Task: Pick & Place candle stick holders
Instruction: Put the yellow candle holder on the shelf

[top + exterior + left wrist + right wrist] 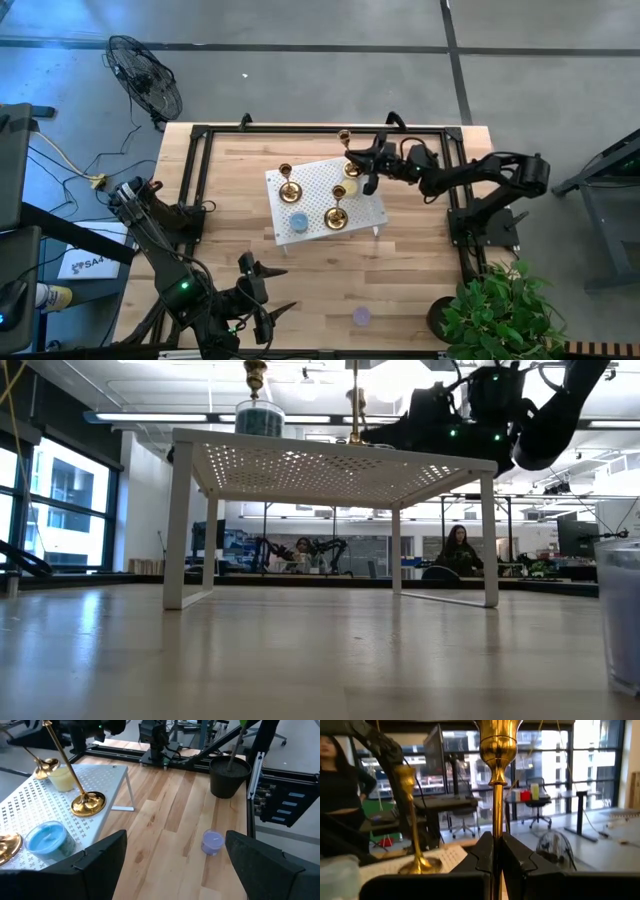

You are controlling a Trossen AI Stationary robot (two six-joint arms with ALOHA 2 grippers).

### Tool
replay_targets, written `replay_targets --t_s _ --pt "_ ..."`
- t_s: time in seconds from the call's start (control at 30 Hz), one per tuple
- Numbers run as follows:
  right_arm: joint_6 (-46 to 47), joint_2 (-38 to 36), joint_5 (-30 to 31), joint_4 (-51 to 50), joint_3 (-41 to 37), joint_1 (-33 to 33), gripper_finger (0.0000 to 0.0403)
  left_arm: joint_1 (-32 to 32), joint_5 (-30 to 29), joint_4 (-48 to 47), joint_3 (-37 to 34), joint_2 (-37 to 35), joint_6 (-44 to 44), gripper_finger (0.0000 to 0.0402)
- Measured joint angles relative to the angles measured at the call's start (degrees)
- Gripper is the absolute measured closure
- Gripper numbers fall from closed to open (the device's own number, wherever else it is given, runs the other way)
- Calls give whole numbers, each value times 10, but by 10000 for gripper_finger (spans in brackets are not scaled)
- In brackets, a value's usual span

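From above, a white perforated metal stand (325, 205) sits mid-way on the pale wooden plank table (420, 280). Three shiny brass candle stick holders show, each with a round flared base and thin stem: the first holder (289, 186) on the stand's far left part, the second holder (337, 213) on its near right part, and the third holder (346, 139) at the stand's far right corner. The right pincer (358, 158) reaches to that corner beside the third holder. A pale yellow candle (350, 171) and a blue candle (298, 222) rest on the stand; a purple candle (361, 317) lies on the table well in front of it. The left pincer (262, 295) hangs near the table's front edge, fingers spread wide. A potted plant (490, 305) stands right of the stand, at the table's corner.

At table height, the stand's thin legs and dotted top fill the middle, with the blue candle on top. People sit in the room behind.

From the left wrist, the second holder's smooth base rests on the stand, next to the yellow and blue candles; the purple candle lies right of the stand.

From the right wrist, both dark fingers (517, 857) close narrowly on the third holder's slim stem. A person stands behind.
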Motion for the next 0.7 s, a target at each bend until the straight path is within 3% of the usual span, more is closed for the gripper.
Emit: replay_targets --t_s 0.7 --pt "6 18 8 -14 0 1 393 0 2 0 0 0 0 69"
